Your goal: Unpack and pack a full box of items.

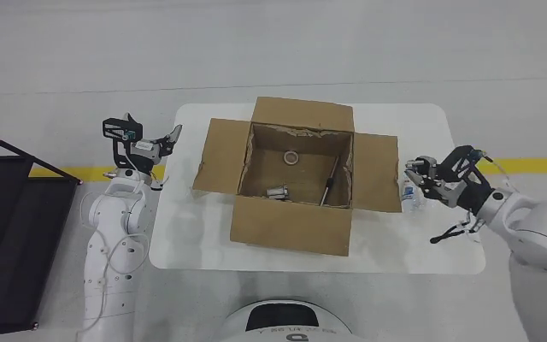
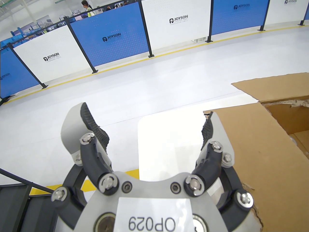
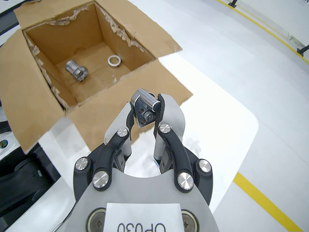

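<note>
STEP: unpack (prob.) | R jaws: clamped on part (image 3: 144, 112), frame right, beside box (image 1: 291, 227) | L jaws: open | NEXT: lower to surface (image 1: 427, 248), release

the right gripper (image 3: 145, 107) is clamped on a shiny metal block (image 3: 143, 115) with holes in its face. it holds the block above the white table (image 3: 217, 112), just beside the open box (image 3: 149, 78). down in the box a metal fitting (image 3: 76, 70) lies on its side. a pale ring (image 3: 114, 61) lies flat near it, not touching.
</note>
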Robot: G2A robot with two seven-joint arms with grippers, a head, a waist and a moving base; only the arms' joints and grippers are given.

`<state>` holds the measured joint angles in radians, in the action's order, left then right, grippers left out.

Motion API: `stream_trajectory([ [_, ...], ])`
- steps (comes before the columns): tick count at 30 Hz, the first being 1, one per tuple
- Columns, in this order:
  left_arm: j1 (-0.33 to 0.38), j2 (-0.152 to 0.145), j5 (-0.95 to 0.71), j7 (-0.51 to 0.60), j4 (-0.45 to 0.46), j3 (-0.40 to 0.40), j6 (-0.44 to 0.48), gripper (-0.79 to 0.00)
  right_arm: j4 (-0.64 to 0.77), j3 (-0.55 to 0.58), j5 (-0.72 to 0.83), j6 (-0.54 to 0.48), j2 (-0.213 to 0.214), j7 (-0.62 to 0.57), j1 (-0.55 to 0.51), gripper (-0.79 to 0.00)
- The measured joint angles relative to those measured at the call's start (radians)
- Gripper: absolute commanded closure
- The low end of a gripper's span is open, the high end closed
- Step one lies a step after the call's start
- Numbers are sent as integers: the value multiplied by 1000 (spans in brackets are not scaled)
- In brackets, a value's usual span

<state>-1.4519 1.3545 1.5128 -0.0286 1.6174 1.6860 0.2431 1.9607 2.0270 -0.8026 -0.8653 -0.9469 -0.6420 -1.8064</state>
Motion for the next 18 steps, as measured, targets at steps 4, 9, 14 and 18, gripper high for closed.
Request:
stream_trajectory([
  [4,0,0,0,0,0,0,0,-785,-40,85,-83,-143,0,45,-114,0],
  [9,0,0,0,0,0,0,0,-785,-59,29,-170,-147,5,51,-144,0],
  [14,0,0,0,0,0,0,0,-785,-100,-100,-265,-102,10,-18,-91,0],
  [18,0,0,0,0,0,0,0,-785,-153,-206,-280,-43,13,-97,-8,0],
])
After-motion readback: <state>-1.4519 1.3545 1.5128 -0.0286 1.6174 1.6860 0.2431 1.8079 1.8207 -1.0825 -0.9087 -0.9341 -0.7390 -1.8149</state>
